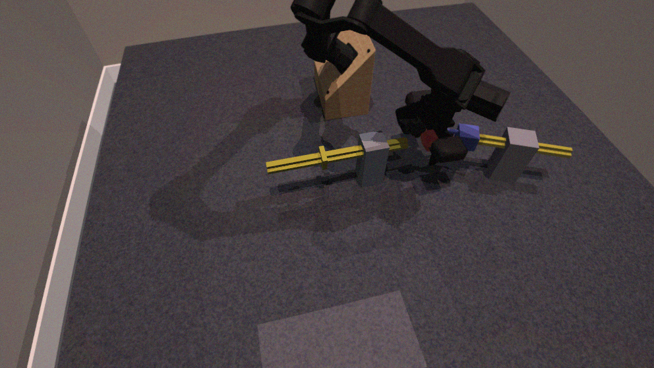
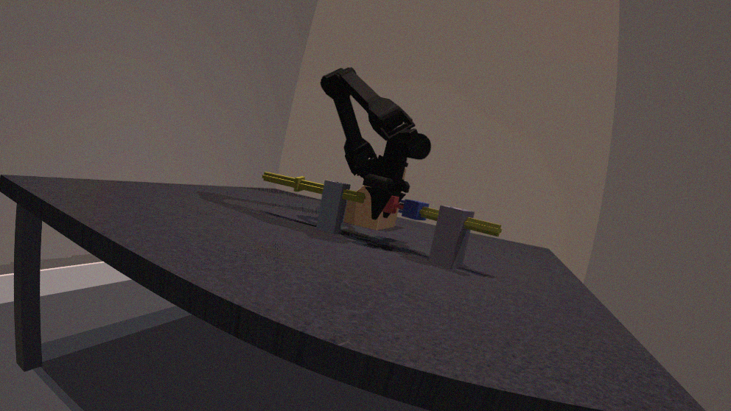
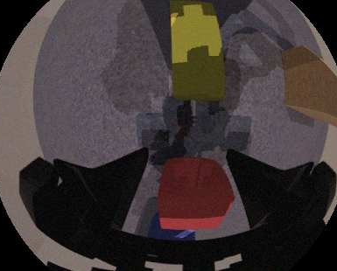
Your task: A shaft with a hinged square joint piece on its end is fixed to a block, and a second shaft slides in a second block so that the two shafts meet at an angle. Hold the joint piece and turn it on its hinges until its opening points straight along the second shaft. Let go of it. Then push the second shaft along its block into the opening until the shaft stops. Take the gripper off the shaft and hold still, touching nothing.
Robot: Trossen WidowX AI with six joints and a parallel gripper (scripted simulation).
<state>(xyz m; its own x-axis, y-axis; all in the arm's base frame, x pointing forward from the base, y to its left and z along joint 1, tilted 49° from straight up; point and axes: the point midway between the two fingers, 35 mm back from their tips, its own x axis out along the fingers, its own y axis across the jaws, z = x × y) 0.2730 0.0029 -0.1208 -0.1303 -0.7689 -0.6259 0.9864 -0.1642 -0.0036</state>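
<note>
The red joint piece [image 1: 428, 140] [image 2: 391, 204] [image 3: 195, 188] is hinged to the blue piece [image 1: 469, 136] [image 2: 415, 209] on the fixed yellow shaft [image 1: 554, 149] [image 2: 485, 226], held by its block [image 1: 513, 156] [image 2: 449, 236]. My gripper [image 2: 380, 216] [image 3: 188, 152] is open around the red piece, with gaps on both sides in the wrist view. The second yellow shaft [image 1: 294, 159] [image 2: 312, 185] [image 3: 197, 39] passes through the other block [image 1: 371, 166] [image 2: 331, 210]. In the wrist view its end roughly faces the red piece across a gap. The red piece's opening is hidden.
The wooden base [image 1: 354, 93] [image 3: 312, 83] stands behind the shafts. A raised collar [image 1: 323, 156] [image 2: 298, 183] sits on the second shaft, outside its block. The arm reaches over the joint from the back.
</note>
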